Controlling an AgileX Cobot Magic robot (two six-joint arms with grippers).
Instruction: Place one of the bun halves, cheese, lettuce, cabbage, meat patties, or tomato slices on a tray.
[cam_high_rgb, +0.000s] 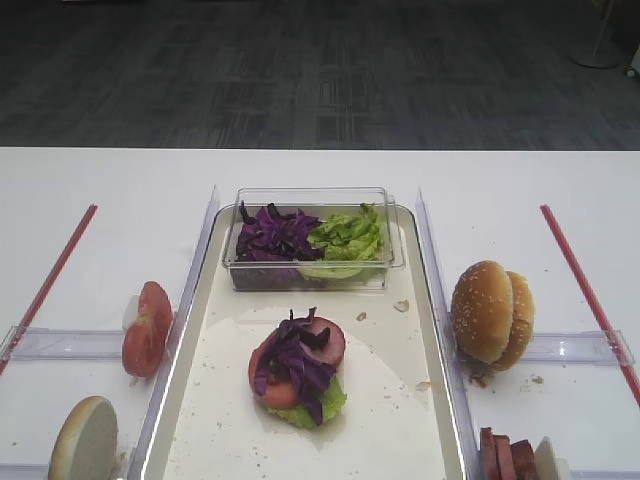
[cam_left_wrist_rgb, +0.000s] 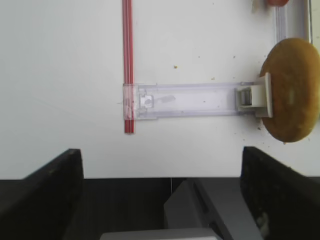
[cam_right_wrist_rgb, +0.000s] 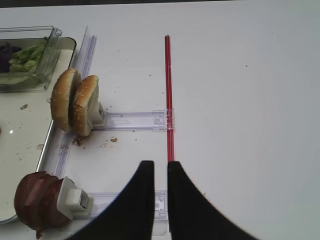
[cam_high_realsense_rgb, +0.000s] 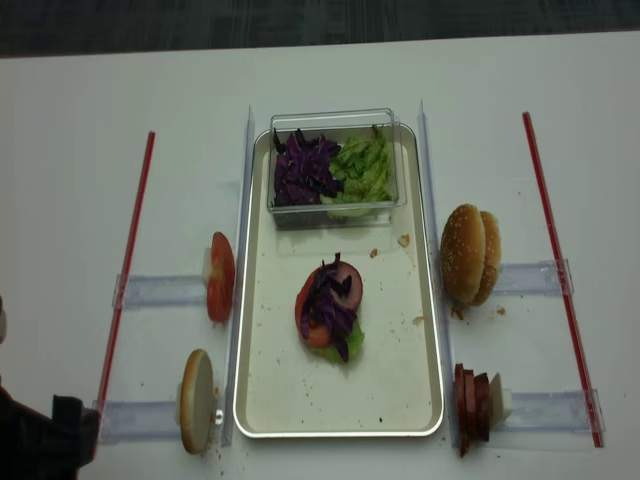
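The metal tray (cam_high_rgb: 395, 410) holds a stack: lettuce (cam_high_rgb: 318, 405), a tomato slice (cam_high_rgb: 275, 390), a pink patty (cam_high_rgb: 330, 340) and purple cabbage (cam_high_rgb: 298, 362) on top. More tomato slices (cam_high_rgb: 147, 328) stand left of the tray, with a bun half (cam_high_rgb: 83, 440) below them. Two bun halves (cam_high_rgb: 492, 313) and the meat patties (cam_high_rgb: 505, 458) stand to the right. No cheese is in view. My right gripper (cam_right_wrist_rgb: 161, 165) is held back toward the front, fingers almost together and holding nothing. My left gripper (cam_left_wrist_rgb: 160, 150) is open at the table's front edge, left of a bun half (cam_left_wrist_rgb: 292, 90).
A clear tub (cam_high_rgb: 312, 240) of cabbage and lettuce sits at the tray's far end. Clear plastic holders (cam_left_wrist_rgb: 190, 100) carry the standing food on both sides. Red strips (cam_right_wrist_rgb: 168, 90) (cam_left_wrist_rgb: 127, 65) run along the table outside them. Crumbs dot the tray floor.
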